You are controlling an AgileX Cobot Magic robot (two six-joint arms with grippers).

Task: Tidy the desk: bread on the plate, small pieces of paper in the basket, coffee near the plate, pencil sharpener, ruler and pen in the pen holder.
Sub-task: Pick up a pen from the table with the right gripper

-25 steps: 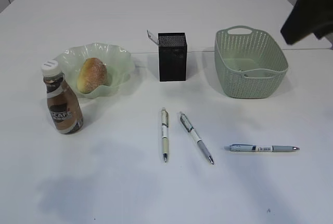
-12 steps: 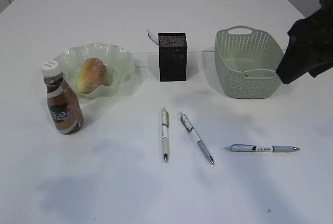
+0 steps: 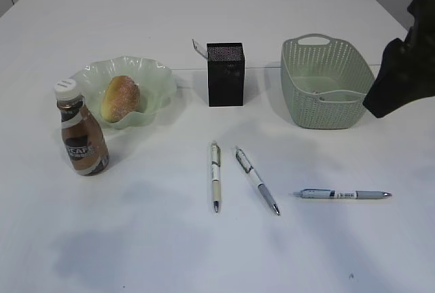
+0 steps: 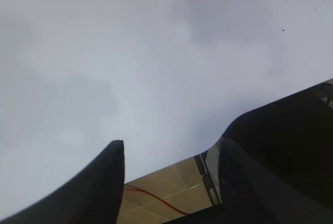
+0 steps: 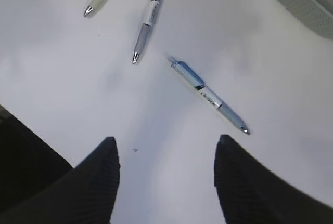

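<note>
From the exterior view, my right arm (image 3: 406, 75) hangs dark over the desk's (image 3: 136, 238) right edge, beside the basket (image 3: 326, 92); its fingers are in view there. The bread (image 3: 121, 98) lies in the plate (image 3: 153, 75) toward the left edge, and the coffee (image 3: 81, 130) stands upright just in front of it. The pen holder (image 3: 225, 74) stands mid-desk, toward the far edge. Three pens lie nearer the front edge: the cream pen (image 3: 215, 175) runs far to near, the grey pen (image 3: 257, 179) slants toward the near right, and the blue pen (image 3: 345, 194) lies crosswise, tip toward the right edge.

My left wrist view shows my left fingers (image 4: 169, 180) parted and empty above bare desk near its edge.

My right wrist view shows my right fingers (image 5: 165, 177) parted wide, holding nothing, hovering over the blue pen, whose long axis runs diagonally ahead of them.
</note>
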